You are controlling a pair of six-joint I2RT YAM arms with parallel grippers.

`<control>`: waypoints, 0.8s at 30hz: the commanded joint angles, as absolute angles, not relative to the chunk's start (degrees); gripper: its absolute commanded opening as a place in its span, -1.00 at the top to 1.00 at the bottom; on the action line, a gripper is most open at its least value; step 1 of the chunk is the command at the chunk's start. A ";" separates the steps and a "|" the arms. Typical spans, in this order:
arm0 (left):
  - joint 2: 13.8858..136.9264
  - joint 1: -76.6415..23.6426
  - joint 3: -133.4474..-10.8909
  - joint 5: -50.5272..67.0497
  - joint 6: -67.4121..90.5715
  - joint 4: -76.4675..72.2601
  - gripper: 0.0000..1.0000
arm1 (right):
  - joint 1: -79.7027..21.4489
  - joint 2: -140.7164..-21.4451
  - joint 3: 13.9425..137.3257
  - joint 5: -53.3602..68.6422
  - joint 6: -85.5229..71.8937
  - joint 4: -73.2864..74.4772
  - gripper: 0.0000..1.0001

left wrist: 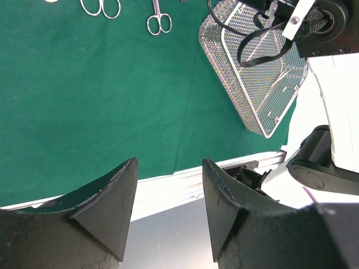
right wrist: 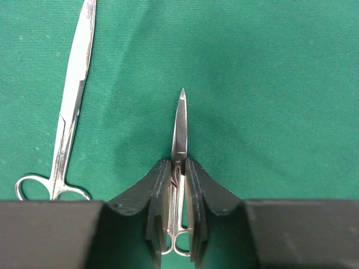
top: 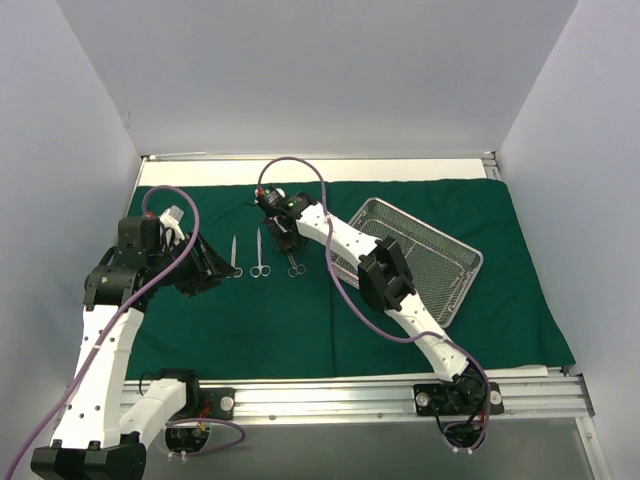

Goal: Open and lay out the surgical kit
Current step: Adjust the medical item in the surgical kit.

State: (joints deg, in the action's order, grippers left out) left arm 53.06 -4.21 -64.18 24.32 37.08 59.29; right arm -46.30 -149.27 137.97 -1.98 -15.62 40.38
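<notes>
While the dark green cloth drape (top: 300, 320) lies spread flat over the surface, the right jaws are pressed shut on the base of the blades of a slim steel scissors-like instrument (right wrist: 179, 120) at upper centre of the overhead frame. Its ring handles stick out on the near side of the black wedge-shaped fingers (right wrist: 207, 196), and its pointed tip projects beyond them. Whether it rests on the cloth or is lifted clear of it cannot be told.

Just to its left lie two more polished instruments: a second pair of scissors (top: 260, 256), ring handles toward the lower edge, and left of that a slimmer piece (top: 234, 255). All three run roughly parallel and do not touch.

The rectangular silver wire-mesh tray (top: 425, 262), with fine woven walls and a thicker wire rim, sits at an angle on the drape at centre right, partly behind the white right arm (top: 385, 275).

At left of frame, the left jaws stand wide apart and hold nothing. Their matte black curved fingers (left wrist: 115, 202) are poised above the left part of the drape, well back from its near hem and a grooved aluminium rail (top: 400, 395).
</notes>
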 commanded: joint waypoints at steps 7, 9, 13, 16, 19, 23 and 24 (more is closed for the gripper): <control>52.30 -3.60 -64.16 25.66 36.65 56.43 -0.17 | -46.67 -151.79 142.29 -4.75 -21.96 44.03 0.97; 52.29 -3.60 -64.07 25.66 36.83 56.34 -0.17 | -45.80 -151.35 142.03 -2.12 -25.03 42.37 1.00; 52.03 -3.60 -64.16 25.84 36.83 56.42 -0.17 | -43.43 -151.17 141.33 1.67 -32.41 40.26 1.00; 51.86 -3.52 -64.16 25.66 36.65 56.78 -0.17 | -42.80 -151.61 141.33 3.07 -34.62 39.73 1.00; 51.68 -3.52 -63.90 25.75 36.56 56.86 -0.17 | -42.45 -151.44 141.33 2.90 -35.59 39.55 1.00; 51.77 -3.34 -63.63 26.02 36.39 56.69 -0.16 | -42.45 -150.12 140.02 1.85 -36.64 38.33 1.00; 51.77 -3.34 -63.63 26.10 36.39 56.60 -0.17 | -42.54 -149.94 139.49 1.85 -36.82 38.15 1.00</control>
